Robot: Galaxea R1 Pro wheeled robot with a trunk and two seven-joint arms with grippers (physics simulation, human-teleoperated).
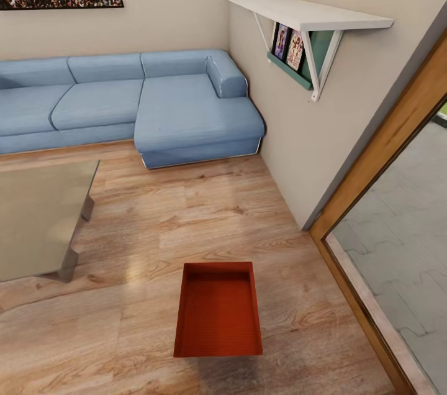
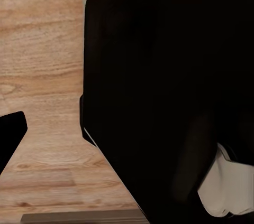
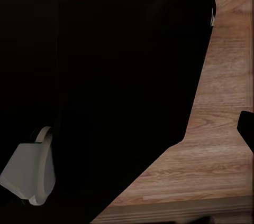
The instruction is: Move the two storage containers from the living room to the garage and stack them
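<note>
One orange-red storage container (image 1: 217,311) sits open-top-up and empty on the light wood-plank floor (image 1: 155,227) of the living room, low in the head view and just in front of me. In the left wrist view, one dark finger (image 2: 10,139) of my left gripper pokes in at the frame's edge over wood planks, next to my black body (image 2: 169,97). The right wrist view has one dark finger (image 3: 247,129) of my right gripper at its edge, also above wood floor. Nothing is seen between the fingers.
A blue sectional sofa (image 1: 124,103) lines the far wall. A low glass-topped table (image 1: 37,221) stands at the left. To the right are a wall corner with a white shelf (image 1: 304,13) and a wood-framed glass door (image 1: 385,153). Open floor surrounds the container.
</note>
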